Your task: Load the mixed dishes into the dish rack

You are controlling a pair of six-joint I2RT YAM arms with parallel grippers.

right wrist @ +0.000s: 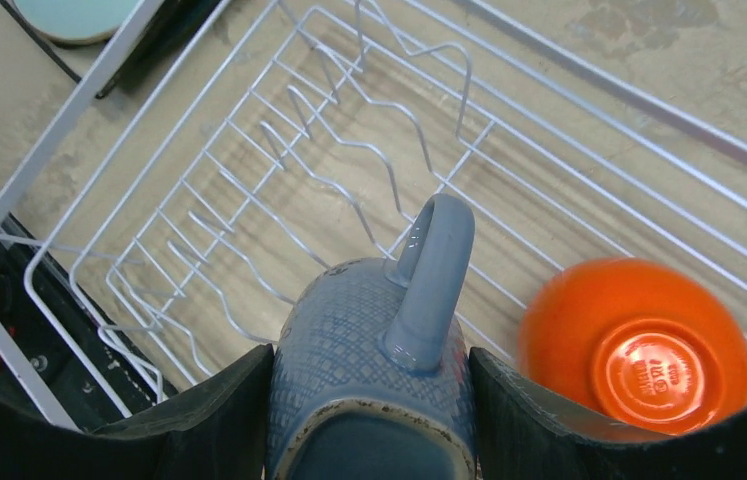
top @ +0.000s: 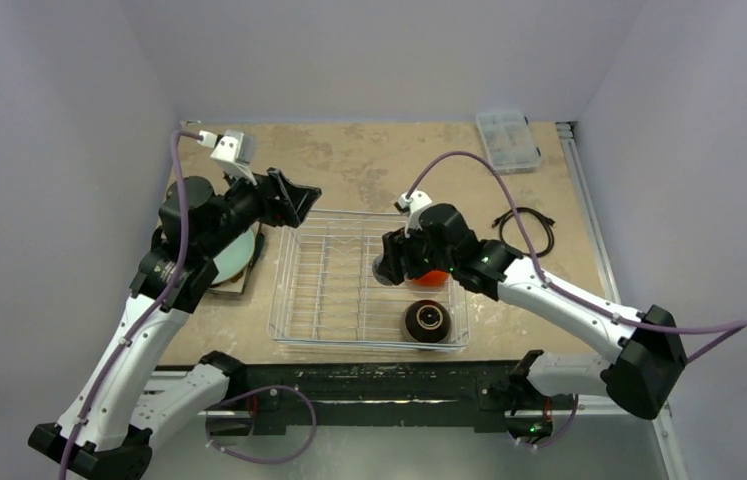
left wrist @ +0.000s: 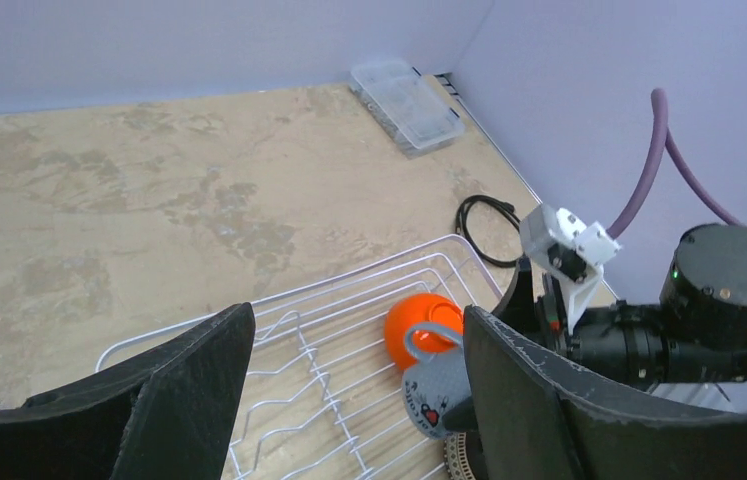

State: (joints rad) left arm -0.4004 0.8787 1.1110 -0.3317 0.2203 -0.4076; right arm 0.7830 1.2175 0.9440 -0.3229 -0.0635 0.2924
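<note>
The dish rack point(top: 334, 290) is a silver wire basket at the table's middle; it also shows in the left wrist view point(left wrist: 329, 340) and the right wrist view point(right wrist: 279, 170). My right gripper point(top: 389, 265) is shut on the small grey cup point(right wrist: 374, 370), holding it upside down above the rack floor; the cup also shows in the left wrist view point(left wrist: 439, 385). The orange bowl point(right wrist: 639, 345) lies upside down in the rack beside it. The dark brown bowl point(top: 427, 322) sits in the rack's near right corner. My left gripper point(top: 294, 200) is open and empty at the rack's far left corner. The pale-teal plate point(top: 234, 252) lies left of the rack on the square plate point(top: 239, 282).
A clear plastic compartment box point(top: 507, 140) lies at the far right corner. A black coiled cable point(top: 526, 232) lies right of the rack. Walls close in the table on the left, back and right.
</note>
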